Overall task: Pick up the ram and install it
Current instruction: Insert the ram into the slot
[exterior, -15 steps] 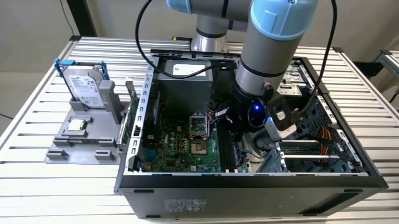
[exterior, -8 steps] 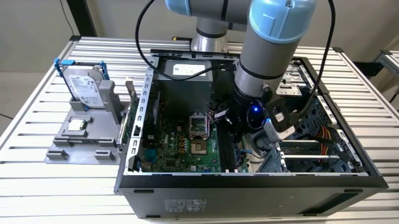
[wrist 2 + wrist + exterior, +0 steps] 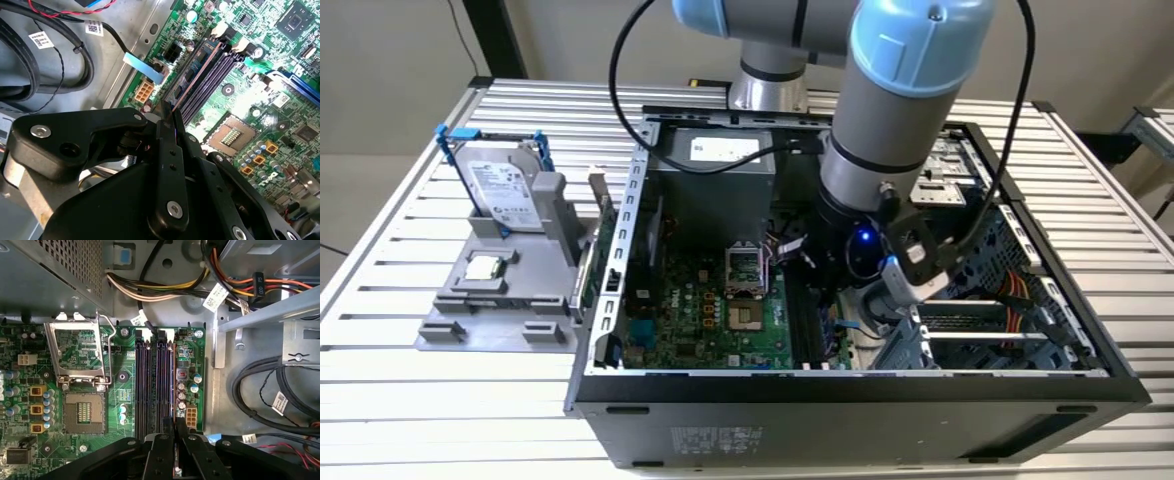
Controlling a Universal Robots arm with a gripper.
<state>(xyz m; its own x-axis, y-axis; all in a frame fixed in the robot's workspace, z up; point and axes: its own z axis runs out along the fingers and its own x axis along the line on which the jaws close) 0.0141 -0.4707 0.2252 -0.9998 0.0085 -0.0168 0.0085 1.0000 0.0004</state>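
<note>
Holding the ram point(image 3: 192, 82) tight, the gripper point(image 3: 170, 131) should keep it straight over its slot point(image 3: 172, 385) and push down evenly.

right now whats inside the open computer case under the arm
The computer case holds a green motherboard with an open, empty processor socket, dark memory slots and cable bundles. The gripper covers part of the slots.

Grey arm point(image 3: 887, 130) with pale blue caps, black cables, black silver-screwed jaws.
</note>
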